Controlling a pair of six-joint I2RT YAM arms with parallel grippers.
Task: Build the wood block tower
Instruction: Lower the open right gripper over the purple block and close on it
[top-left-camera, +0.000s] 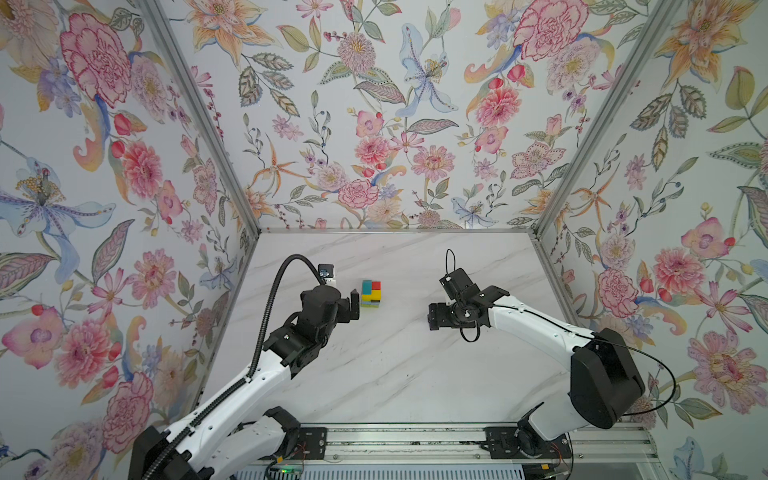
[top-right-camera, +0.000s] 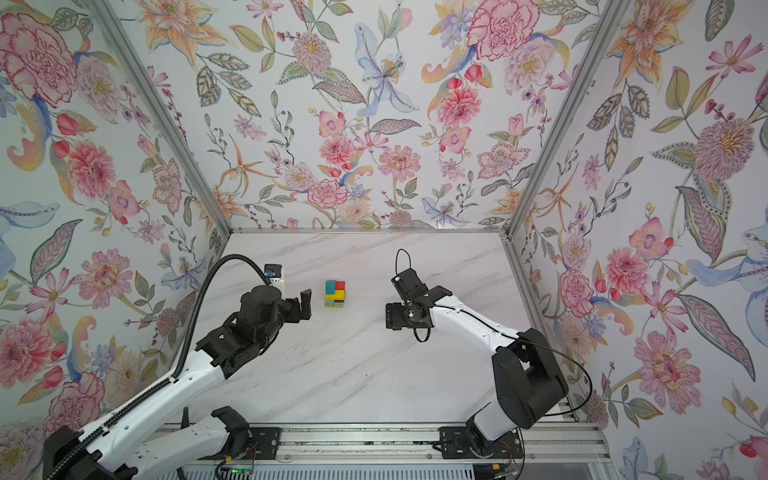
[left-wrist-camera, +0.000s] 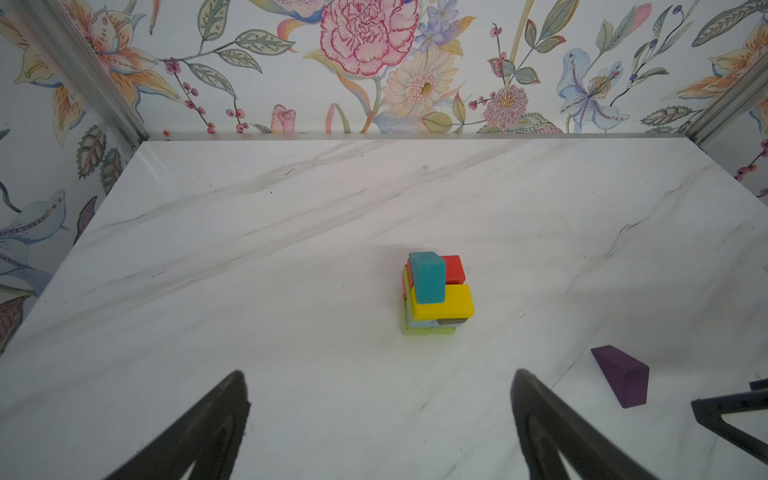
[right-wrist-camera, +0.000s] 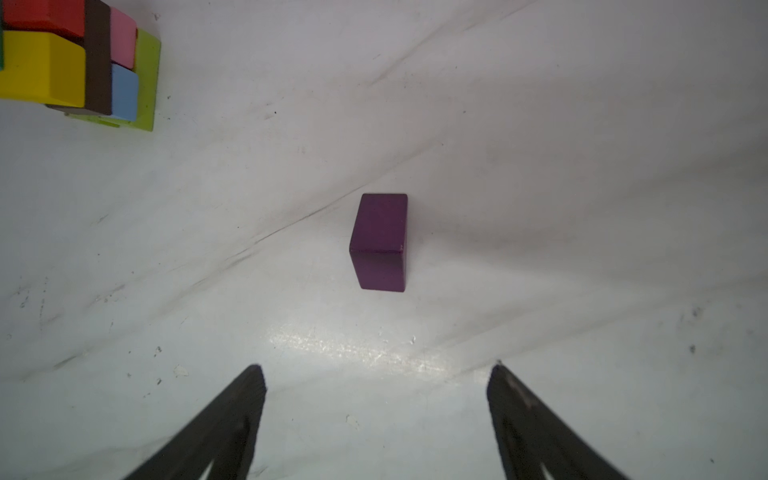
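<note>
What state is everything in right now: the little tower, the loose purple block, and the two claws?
tower: upright on the table, top layer half filled.
teal block: lying on top, across the red block and yellow block.
purple block: loose on the table, apart from the tower, unheld.
left gripper: open, empty.
right gripper: open, empty, facing the purple block.

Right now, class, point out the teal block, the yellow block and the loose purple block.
teal block (left-wrist-camera: 428, 278): left wrist view, middle of its upper face.
yellow block (left-wrist-camera: 457, 298): left wrist view, bare part of its top face.
purple block (right-wrist-camera: 380, 223): right wrist view, middle of its top face.
</note>
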